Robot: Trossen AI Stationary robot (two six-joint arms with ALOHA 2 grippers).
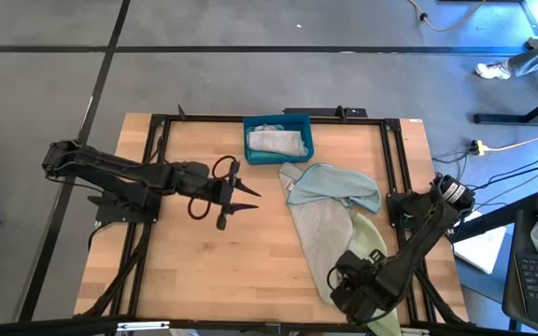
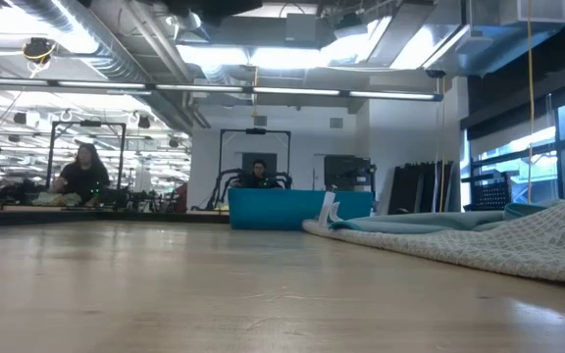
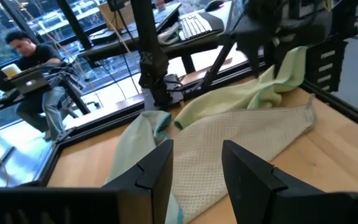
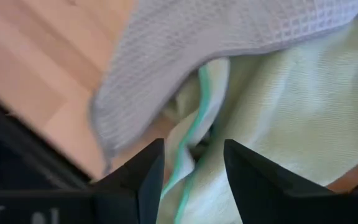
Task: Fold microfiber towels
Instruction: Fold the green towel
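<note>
Three microfiber towels lie in an overlapping heap right of the table's middle: a pale blue one (image 1: 336, 183) farthest back, a grey-beige one (image 1: 320, 233) in the middle, and a pale green one (image 1: 370, 245) toward the near right. Part of the grey-beige towel (image 4: 185, 43) lies over the green one (image 4: 278, 124). My right gripper (image 4: 193, 165) points down, open, over the green towel's teal-stitched hem (image 4: 194, 118) by the near edge (image 1: 362, 291). My left gripper (image 1: 250, 200) hangs open above the table's middle, pointing level at the heap (image 3: 196, 168).
A teal-blue bin (image 1: 278, 138) stands at the far edge with a folded grey towel (image 1: 276, 141) inside. Black frame rails (image 1: 157, 168) run along the table's left, far and right sides. Bare wood (image 1: 222, 271) lies between the arms. People sit in the room behind (image 2: 84, 176).
</note>
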